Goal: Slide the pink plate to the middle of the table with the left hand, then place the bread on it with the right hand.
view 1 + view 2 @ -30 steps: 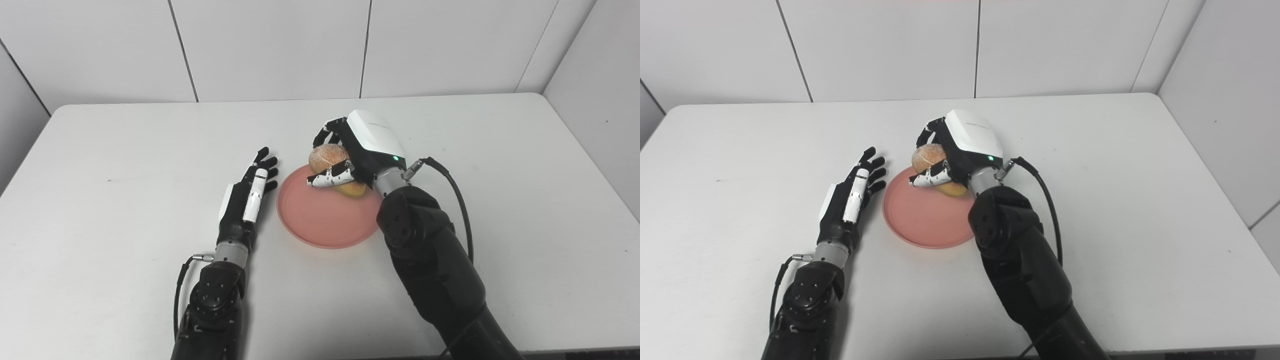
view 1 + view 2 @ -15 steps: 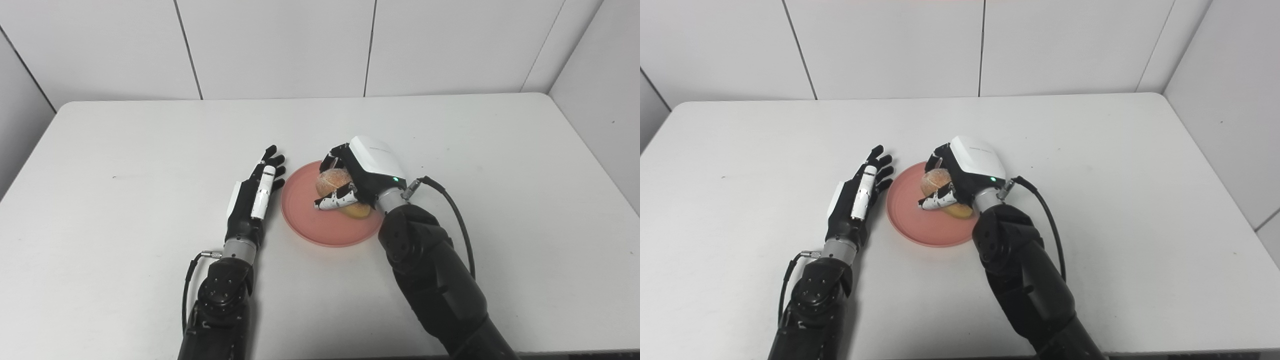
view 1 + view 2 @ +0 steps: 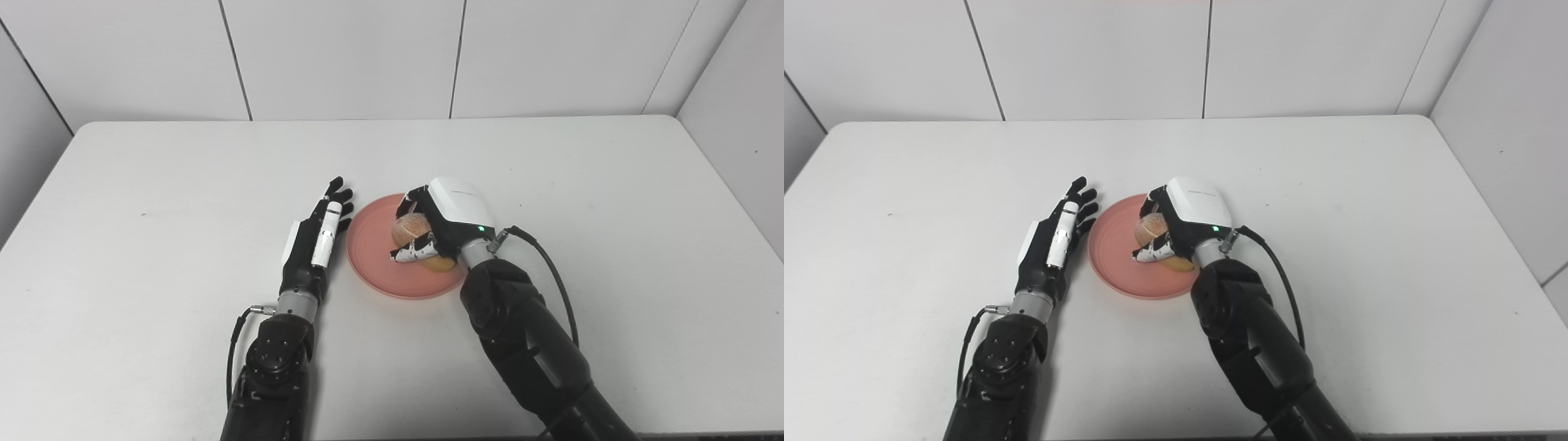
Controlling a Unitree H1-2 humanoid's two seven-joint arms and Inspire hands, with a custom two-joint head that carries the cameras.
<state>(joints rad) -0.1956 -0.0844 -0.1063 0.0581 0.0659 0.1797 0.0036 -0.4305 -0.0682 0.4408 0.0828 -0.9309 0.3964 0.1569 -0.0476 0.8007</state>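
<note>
Left eye view: a round, shallow pink plate (image 3: 392, 269) lies flat near the middle of the white bench (image 3: 153, 184). The right hand (image 3: 450, 220), black with a white back shell, sits over the plate's right half with its fingers (image 3: 411, 250) curled around a round golden-brown bread roll (image 3: 411, 228). The roll is low over the plate's inner surface; whether its underside touches the plate cannot be told, since the thumb and palm hide the contact. The left hand (image 3: 315, 242) rests on the bench just beside the plate's left rim, fingers straight and spread apart, pointing away from the robot and holding nothing.

Right eye view: the same pink plate (image 3: 1124, 269) shows more of its bare left half. The right hand (image 3: 1191, 217) grips the bread roll (image 3: 1150, 228) from above and from the right, its thumb under the roll's near side. The left hand (image 3: 1053, 242) lies alongside the rim; whether it touches it cannot be told.
</note>
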